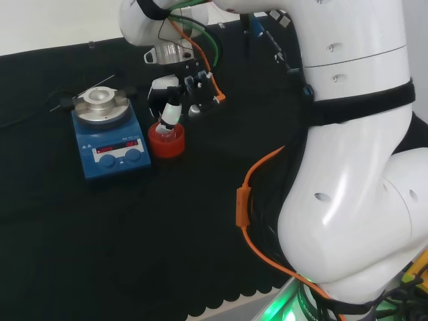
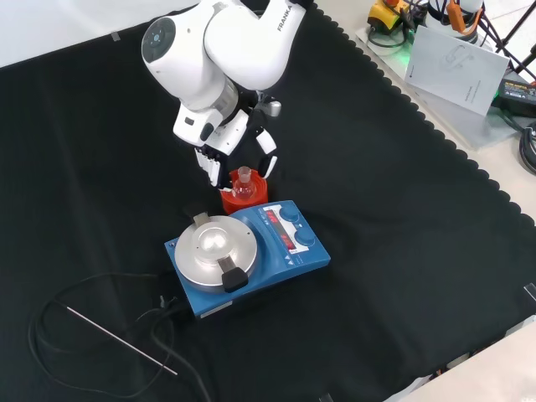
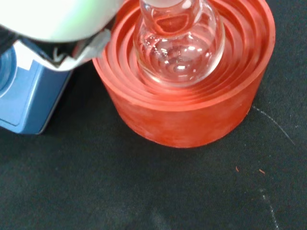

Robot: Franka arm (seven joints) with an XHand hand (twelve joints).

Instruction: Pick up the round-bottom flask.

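1. On the black cloth (image 2: pixel 402 209), a blue hotplate stirrer (image 2: pixel 247 255) stands just beside a red ribbed stand (image 2: pixel 231 199).
2. Seated in that stand, the round-bottom flask (image 3: pixel 178 45) is upright and clear.
3. Above it, the hand (image 2: pixel 222 142) hangs with fingers (image 2: pixel 266 144) spread to either side of the flask's neck, not closed on it.
4. Past the cloth's scalloped edge in the front view lie papers (image 2: pixel 456 63) and cables (image 2: pixel 528 142).

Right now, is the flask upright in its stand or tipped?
Upright: the round-bottom flask sits bulb-down in the red ribbed stand, neck pointing up in the front view.
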